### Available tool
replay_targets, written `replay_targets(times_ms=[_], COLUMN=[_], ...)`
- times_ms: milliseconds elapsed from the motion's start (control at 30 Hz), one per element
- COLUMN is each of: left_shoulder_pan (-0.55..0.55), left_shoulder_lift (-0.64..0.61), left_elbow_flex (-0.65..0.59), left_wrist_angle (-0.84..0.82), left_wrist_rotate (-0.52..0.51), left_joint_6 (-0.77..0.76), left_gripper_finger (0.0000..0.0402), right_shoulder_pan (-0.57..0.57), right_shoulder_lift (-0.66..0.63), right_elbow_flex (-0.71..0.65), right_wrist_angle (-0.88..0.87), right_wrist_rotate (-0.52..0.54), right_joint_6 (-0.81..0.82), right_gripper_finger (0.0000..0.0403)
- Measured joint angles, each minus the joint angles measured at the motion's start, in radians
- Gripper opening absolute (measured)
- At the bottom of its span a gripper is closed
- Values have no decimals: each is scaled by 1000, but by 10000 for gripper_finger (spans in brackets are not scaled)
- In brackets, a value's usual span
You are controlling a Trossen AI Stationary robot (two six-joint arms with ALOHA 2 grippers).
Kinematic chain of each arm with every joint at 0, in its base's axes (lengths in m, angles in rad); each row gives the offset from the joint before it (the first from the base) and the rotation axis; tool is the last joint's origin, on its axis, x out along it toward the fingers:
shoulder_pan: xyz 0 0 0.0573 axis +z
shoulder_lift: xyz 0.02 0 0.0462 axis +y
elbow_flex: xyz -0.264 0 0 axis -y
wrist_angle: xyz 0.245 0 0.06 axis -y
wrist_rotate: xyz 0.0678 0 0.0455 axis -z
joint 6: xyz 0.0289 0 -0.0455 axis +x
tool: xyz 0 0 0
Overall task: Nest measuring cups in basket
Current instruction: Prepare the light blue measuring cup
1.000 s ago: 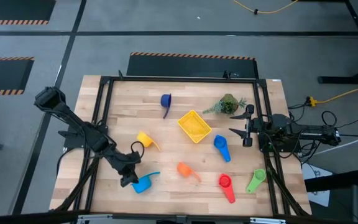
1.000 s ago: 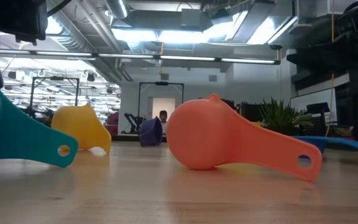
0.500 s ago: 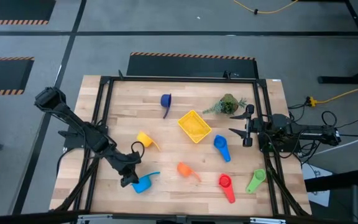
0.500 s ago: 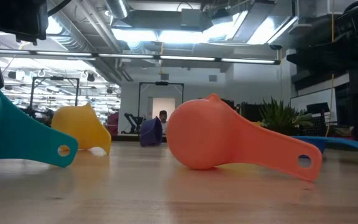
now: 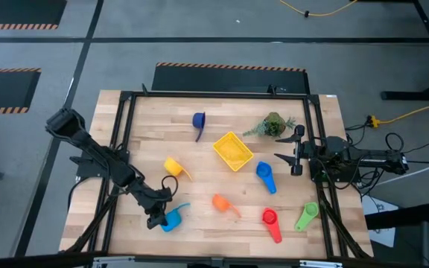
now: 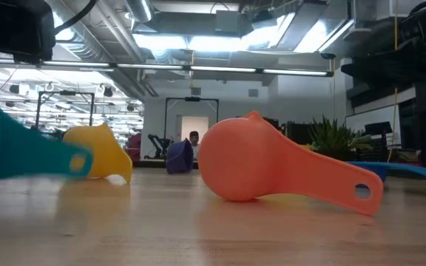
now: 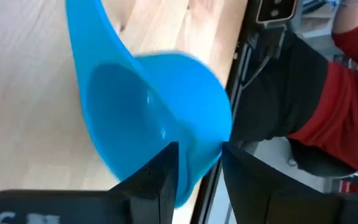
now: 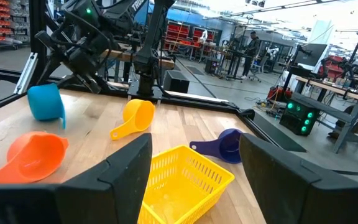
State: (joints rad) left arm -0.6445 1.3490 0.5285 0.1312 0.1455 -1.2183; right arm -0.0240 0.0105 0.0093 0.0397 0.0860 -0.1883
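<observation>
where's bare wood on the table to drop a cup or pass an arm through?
Free: the far-left corner, between the table frame and the dark blue plastic measuring cup; also the left edge beyond the yellow measuring cup. Crowded: the middle and right, around the square yellow plastic basket, the blue cup, orange cup, red cup and green cup.

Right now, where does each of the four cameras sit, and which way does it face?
High: overhead, straight down; both arms, yellow basket.
Low: table height, looking across; orange cup close.
Left wrist: behind the left pincer, shut on the light blue cup.
Right wrist: behind the open right pincer, facing the basket.
Shared: the right wrist view and high view both show the left arm gripping that cup.
</observation>
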Motion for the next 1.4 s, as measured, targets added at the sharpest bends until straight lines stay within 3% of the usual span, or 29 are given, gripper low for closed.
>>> replay_targets(times_ms=[167,433,700,900,1000,1133,1267,1400], left_shoulder_pan=[1,1,1,7,18,26,30,29], left_shoulder_lift=[1,0,0,0,0,-1,-1,1], left_elbow_flex=[0,0,0,69,146,277,368,391], left_wrist_angle=[-4,-4,-4,-49,-138,-380,-551,-637], left_wrist_rotate=[-11,-68,-124,-161,-200,-300,-390,-388], left_joint_6=[71,155,245,527,707,873,966,995], left_gripper_finger=[94,12,6,5,4,6,6,7], right_shoulder_pan=[0,0,0,0,0,0,0,0], right_shoulder_lift=[0,0,0,0,0,0,0,0], right_elbow_flex=[0,0,0,0,0,0,0,0], right_wrist_angle=[0,0,0,0,0,0,0,0], right_wrist_rotate=[0,0,0,0,0,0,0,0], right_joint_6=[0,0,0,0,0,0,0,0], right_gripper_finger=[248,248,248,248,248,248,248,248])
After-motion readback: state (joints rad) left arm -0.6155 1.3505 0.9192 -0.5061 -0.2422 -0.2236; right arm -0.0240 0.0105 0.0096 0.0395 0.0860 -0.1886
